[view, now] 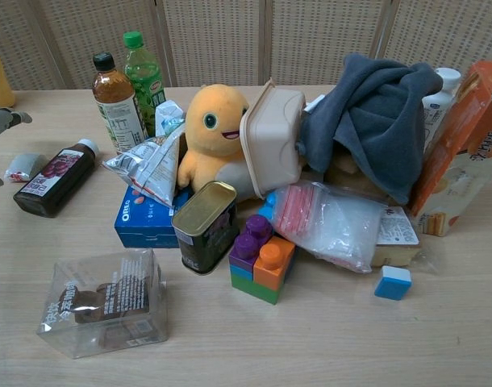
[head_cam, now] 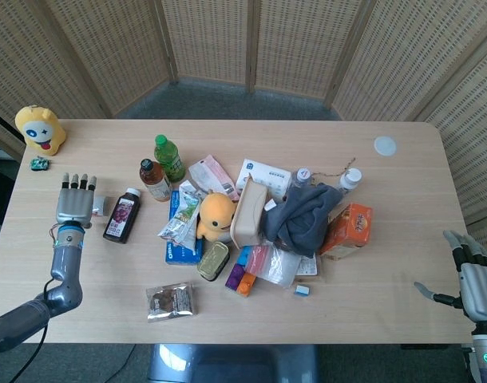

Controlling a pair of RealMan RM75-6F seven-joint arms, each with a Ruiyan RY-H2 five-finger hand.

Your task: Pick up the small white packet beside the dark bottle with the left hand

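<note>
Your left hand [head_cam: 74,206] hovers flat over the worktop [head_cam: 403,207], fingers [head_cam: 76,183] straight, slightly apart and holding nothing. The small white packet [head_cam: 97,206] lies partly under its right edge, just beside the dark bottle [head_cam: 121,215]. A tea bottle [head_cam: 155,179] and green bottle [head_cam: 169,157] stand close by. Your right hand [head_cam: 473,283] rests open, empty, well apart.

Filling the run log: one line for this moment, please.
phase: approach | left robot hand: open, over small white packet | dark bottle: lying | right robot hand: idle
</note>
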